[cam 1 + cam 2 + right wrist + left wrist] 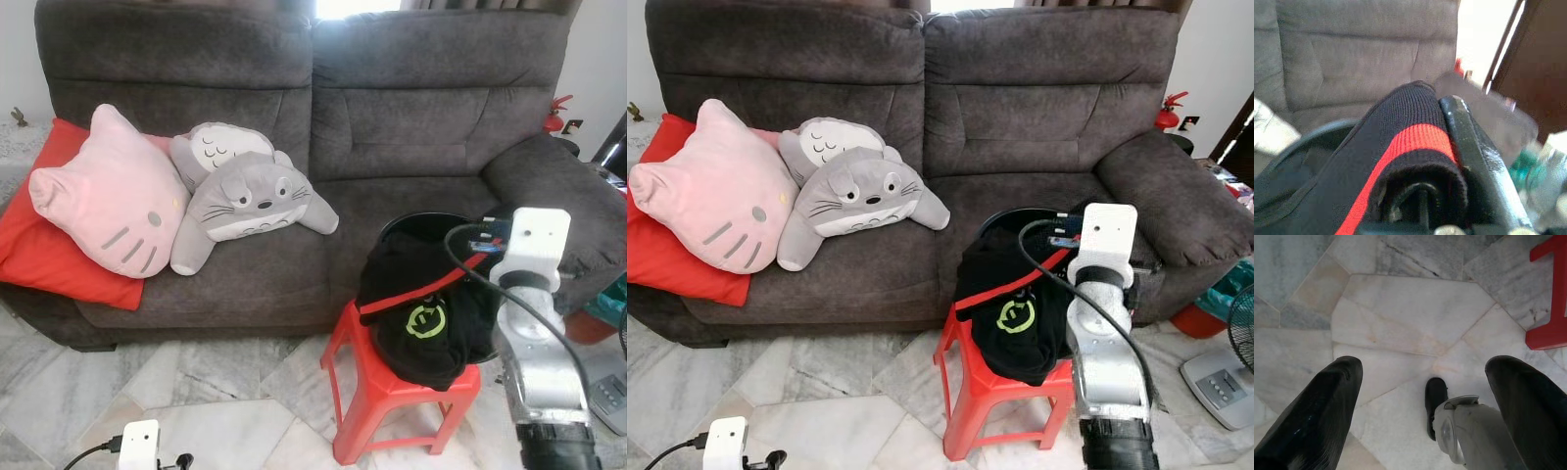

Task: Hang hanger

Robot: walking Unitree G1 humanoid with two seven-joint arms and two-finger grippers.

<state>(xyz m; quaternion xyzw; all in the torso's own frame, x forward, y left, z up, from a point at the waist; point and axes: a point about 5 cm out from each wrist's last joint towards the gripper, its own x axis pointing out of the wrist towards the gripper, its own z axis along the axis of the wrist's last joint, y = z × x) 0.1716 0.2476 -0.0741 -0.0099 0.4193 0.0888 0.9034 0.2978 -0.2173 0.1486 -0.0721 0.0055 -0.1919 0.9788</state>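
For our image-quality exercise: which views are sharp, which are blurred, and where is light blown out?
Eye views: sharp and evenly lit, with the window above the sofa blown out. Left wrist view: clear marble floor, left gripper fingers dark. Right wrist view: soft and blurred, with the black garment close up and a washed-out bright doorway.

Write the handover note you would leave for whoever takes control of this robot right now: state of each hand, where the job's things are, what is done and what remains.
Right hand: raised over the red stool in front of the sofa, shut on the ribbed black-and-red collar of the black garment.
Left hand: open, hanging idle low over the marble floor.
Garment: bunched on the stool, over a black hanger whose curved top shows behind it.
Done: garment gripped.
Left: lift it with the hanger and hang it; no rail is visible from here.
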